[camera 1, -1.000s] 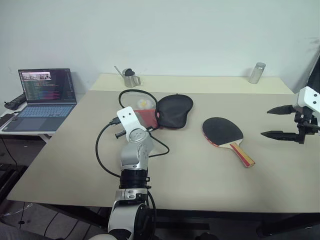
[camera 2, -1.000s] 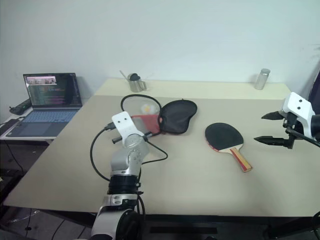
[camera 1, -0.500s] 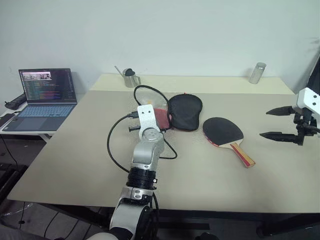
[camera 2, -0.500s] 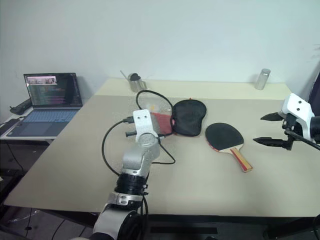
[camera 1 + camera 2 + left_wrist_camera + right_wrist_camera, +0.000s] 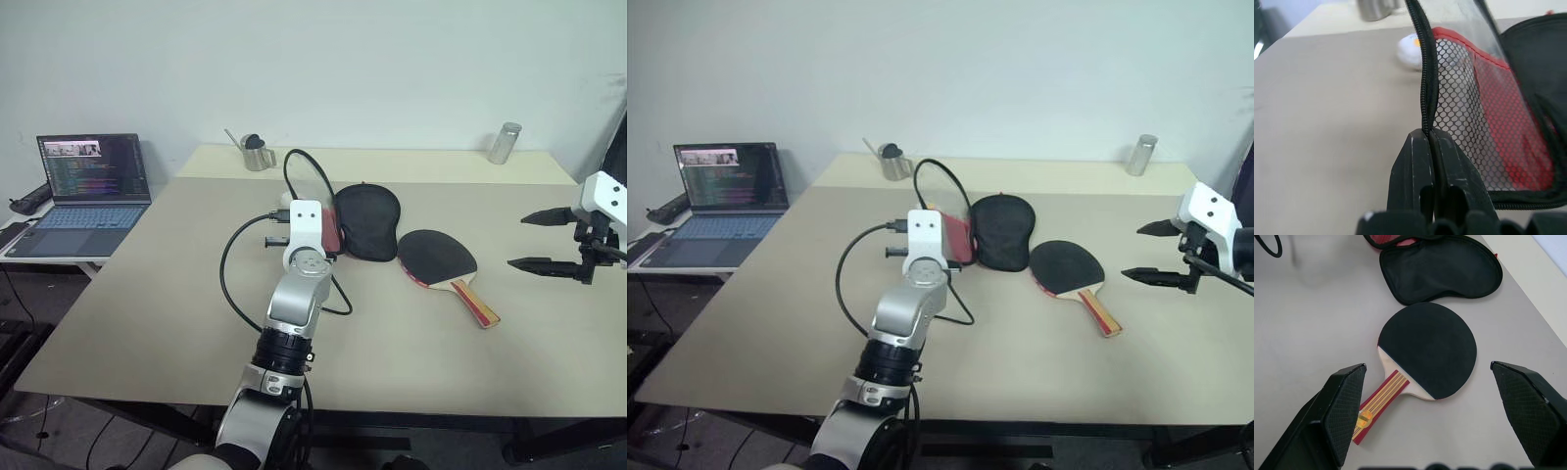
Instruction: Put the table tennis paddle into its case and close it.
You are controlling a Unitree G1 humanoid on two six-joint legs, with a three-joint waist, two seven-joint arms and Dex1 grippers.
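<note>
The table tennis paddle [image 5: 436, 257] lies flat on the table, black face up, with its striped wooden handle toward the near right. Just to its left lies the case [image 5: 367, 220], black and red, unzipped, its black half almost touching the paddle. My left gripper [image 5: 1429, 134] is shut on the case's zipper edge and holds up the red mesh flap [image 5: 1484, 127]. A white and yellow duck charm [image 5: 1410, 49] rests on the table behind the flap. My right gripper [image 5: 529, 240] hovers open to the right of the paddle, and the paddle [image 5: 1430, 347] lies between its fingers in the right wrist view.
An open laptop [image 5: 93, 186] sits on a side table at the far left. A metal cup [image 5: 257, 154] and a metal can [image 5: 504, 143] stand along the table's far edge. A black cable [image 5: 240, 284] loops from my left wrist.
My left arm has swung to the right and rolled, pulling the case with it until it lies right next to the paddle. The right gripper has stayed where it was.
</note>
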